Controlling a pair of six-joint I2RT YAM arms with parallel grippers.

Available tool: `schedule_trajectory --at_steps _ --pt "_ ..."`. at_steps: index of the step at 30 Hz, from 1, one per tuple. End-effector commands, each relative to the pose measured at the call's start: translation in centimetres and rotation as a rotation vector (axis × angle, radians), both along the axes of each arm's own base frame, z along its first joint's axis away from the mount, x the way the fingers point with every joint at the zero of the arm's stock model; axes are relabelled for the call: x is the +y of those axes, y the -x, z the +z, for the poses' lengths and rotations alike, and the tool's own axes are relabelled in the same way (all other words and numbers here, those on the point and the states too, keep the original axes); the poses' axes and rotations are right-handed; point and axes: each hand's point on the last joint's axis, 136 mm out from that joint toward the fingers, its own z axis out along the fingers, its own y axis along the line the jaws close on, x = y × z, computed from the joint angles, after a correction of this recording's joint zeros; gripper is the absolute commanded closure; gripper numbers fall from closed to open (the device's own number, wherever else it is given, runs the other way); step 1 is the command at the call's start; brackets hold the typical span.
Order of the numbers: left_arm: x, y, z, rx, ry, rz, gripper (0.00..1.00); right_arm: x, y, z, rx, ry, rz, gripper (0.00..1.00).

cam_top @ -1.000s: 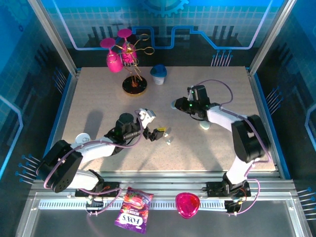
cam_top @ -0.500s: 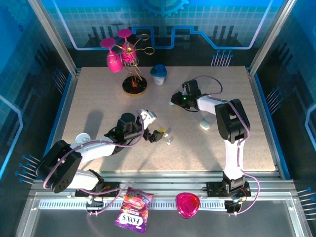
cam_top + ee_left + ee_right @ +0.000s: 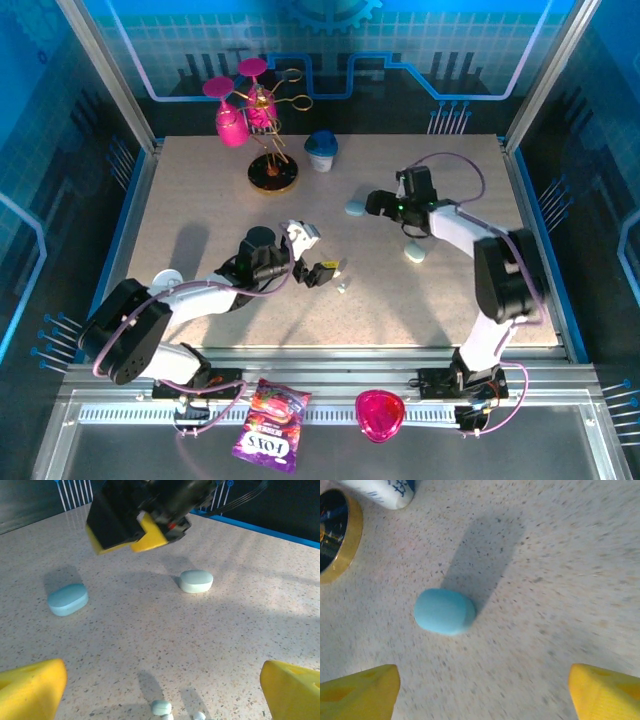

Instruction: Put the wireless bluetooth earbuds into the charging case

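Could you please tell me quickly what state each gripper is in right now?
Left gripper: open, holding nothing.
Right gripper: open, empty; small light-blue oval plastic case lies loose in front of it.

The left gripper [image 3: 162, 687] shows two yellow fingertips [image 3: 31, 686] at the lower corners, spread wide with nothing clamped between them. Between them, at the lower edge, two tiny pale whitish-blue plastic earbuds [image 3: 161, 707] lie close together on the speckled beige tabletop [image 3: 240, 630]. Farther off, to the left, lies the light-blue oval plastic charging case [image 3: 67, 599] — closed and flat. A paler whitish oval plastic piece [image 3: 196, 580] lies centre-right, well apart from the case. The black-and-yellow right gripper [image 3: 132, 527] hangs at the top edge.
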Motion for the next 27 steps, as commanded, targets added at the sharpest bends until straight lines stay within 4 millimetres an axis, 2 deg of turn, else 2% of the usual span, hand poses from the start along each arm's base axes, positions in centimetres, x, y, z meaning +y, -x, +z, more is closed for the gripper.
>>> schedule_trajectory --at_steps 1,3,6,7,17,19,22,27 --pt "-1.6 0.0 1.9 -0.038 0.061 -0.067 0.01 -4.4 3.5 -0.9 0.042 0.180 -0.034 0.07" --pt "-2.0 -0.1 1.9 -0.041 0.073 -0.082 0.00 -5.7 5.1 -1.6 0.070 0.178 -0.047 0.03" --pt "-2.6 -0.3 2.0 -0.046 0.083 -0.100 0.01 -6.6 6.4 -2.6 0.118 0.161 -0.040 0.00" --pt "-2.7 -0.3 2.1 -0.047 0.084 -0.103 0.01 -6.8 7.4 -3.9 0.153 0.165 -0.034 0.00" --pt "-2.8 -0.1 1.9 -0.050 0.084 -0.109 0.01 -4.5 9.7 -7.2 0.257 0.087 0.048 0.04" --pt "-2.8 -0.1 1.9 -0.052 0.084 -0.107 0.01 -4.1 10.3 -7.4 0.264 0.098 0.054 0.06" --pt "-2.8 -0.1 1.8 -0.053 0.085 -0.109 0.00 -3.9 10.9 -7.6 0.275 0.132 0.056 0.15" --pt "-2.9 -0.1 1.8 -0.056 0.088 -0.112 0.01 -4.8 11.8 -7.9 0.302 0.226 0.025 0.29"
